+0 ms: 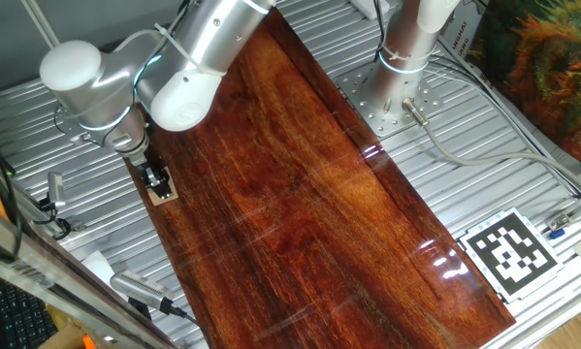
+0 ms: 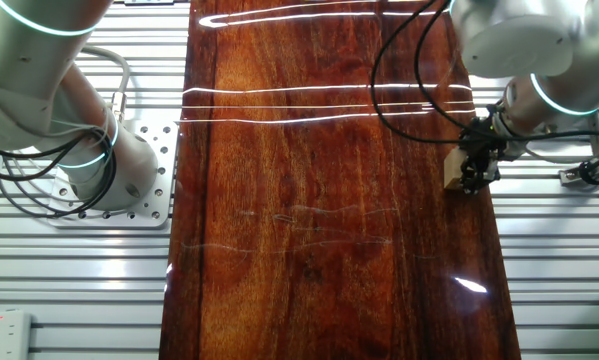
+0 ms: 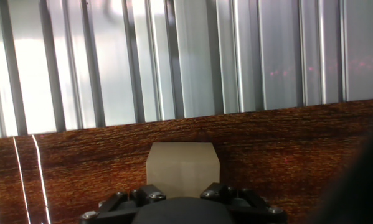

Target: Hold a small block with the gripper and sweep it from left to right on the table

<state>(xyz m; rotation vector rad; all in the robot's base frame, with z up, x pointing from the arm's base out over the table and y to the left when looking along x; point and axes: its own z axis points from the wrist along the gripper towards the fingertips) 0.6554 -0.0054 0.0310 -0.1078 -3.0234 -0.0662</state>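
At the left edge of the surface (image 1: 300, 194), the gripper (image 1: 157, 180) stands over the small block (image 1: 162, 191), its fingers apparently closed on it. To sweep well, I would keep the block flat, pressed lightly, travelling straight rightward. The hand view crops the fingertips, so the actual contact stays unclear.

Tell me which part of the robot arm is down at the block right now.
The black gripper, which sits on the small block at the table edge; the arm's base stands off the board.
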